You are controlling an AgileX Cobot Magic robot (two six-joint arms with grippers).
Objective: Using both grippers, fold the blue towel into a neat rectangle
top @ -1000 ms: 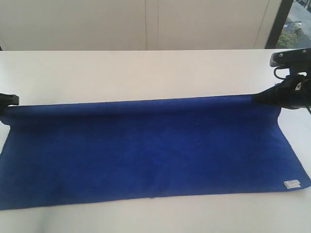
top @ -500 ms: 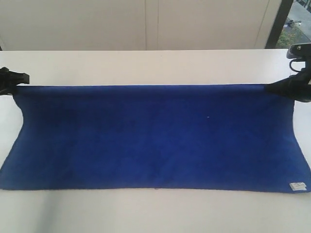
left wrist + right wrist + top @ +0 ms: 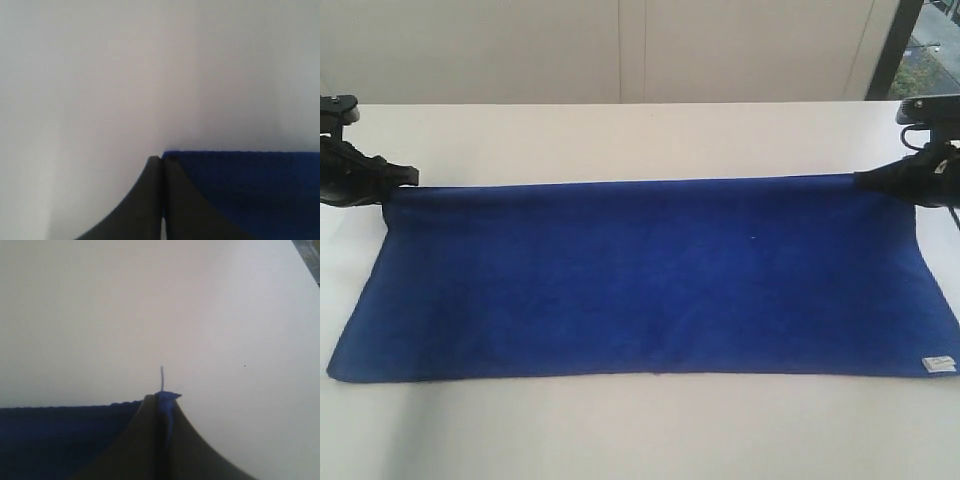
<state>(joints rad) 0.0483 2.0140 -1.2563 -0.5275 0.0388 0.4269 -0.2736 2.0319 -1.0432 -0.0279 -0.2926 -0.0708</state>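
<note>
The black left gripper (image 3: 410, 177) and black right gripper (image 3: 862, 179) each pinch one corner of the royal-blue rectangular microfibre towel (image 3: 650, 285).

Towel (image 3: 650, 280): solid deep royal blue, one even shade edge to edge, with a small white label (image 3: 939, 364) at one corner. Table (image 3: 620, 135): plain white, unpatterned. Left gripper (image 3: 410, 177) and right gripper (image 3: 862, 178): black; wall (image 3: 480, 50) behind is pale cream, crossed by thin grey vertical seams.
</note>
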